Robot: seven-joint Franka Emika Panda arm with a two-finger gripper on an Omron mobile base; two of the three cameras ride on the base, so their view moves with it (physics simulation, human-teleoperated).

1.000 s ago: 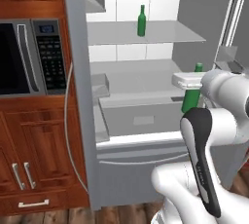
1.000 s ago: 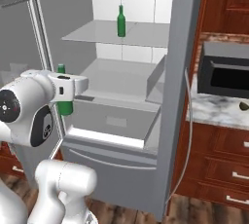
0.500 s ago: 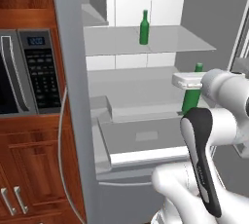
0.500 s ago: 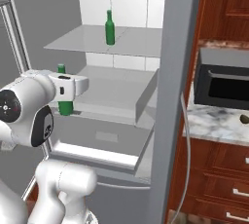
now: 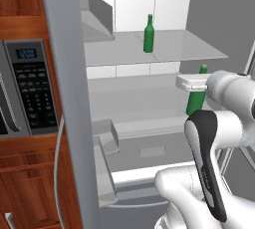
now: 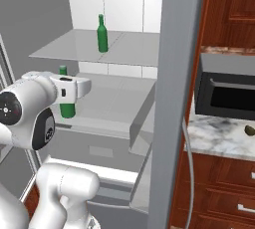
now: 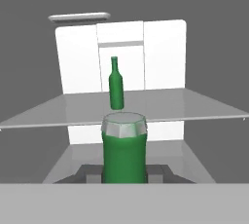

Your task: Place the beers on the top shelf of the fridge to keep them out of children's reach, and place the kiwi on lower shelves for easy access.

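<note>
Hand view: tool apparently clamps a green beer below the top shelf.

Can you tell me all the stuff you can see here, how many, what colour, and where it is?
beers: two, green; one standing on the top shelf, one held lower down, in front of the fridge's open cavity.
top shelf: one, pale grey, inside the fridge.
fridge: one, grey, doors open.
kiwi: one, brownish-green, on the marble counter.
oven: one, black, on the counter.
microwave: one, black and silver, in the wooden cabinets.
end effector: one, white, shut on the second bottle.
</note>
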